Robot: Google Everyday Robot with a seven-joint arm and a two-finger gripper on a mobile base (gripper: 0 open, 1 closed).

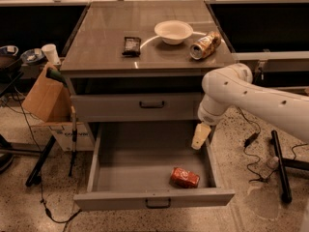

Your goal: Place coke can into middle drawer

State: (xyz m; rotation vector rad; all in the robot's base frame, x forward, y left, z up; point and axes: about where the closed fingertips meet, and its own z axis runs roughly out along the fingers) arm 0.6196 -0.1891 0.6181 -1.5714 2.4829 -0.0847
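Coke can (184, 177), red with white script, lay sideways in the open middle drawer (149, 199), lower centre. Gripper (201, 136) hung over the drawer's right wall, clear of the can; whether open or closed could not be told.

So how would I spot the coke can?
Find the grey cabinet and its open drawer. The coke can lies on its side at its front right, near the jaws hanging over the right wall. It is red, unlike the gold can on the cabinet top.
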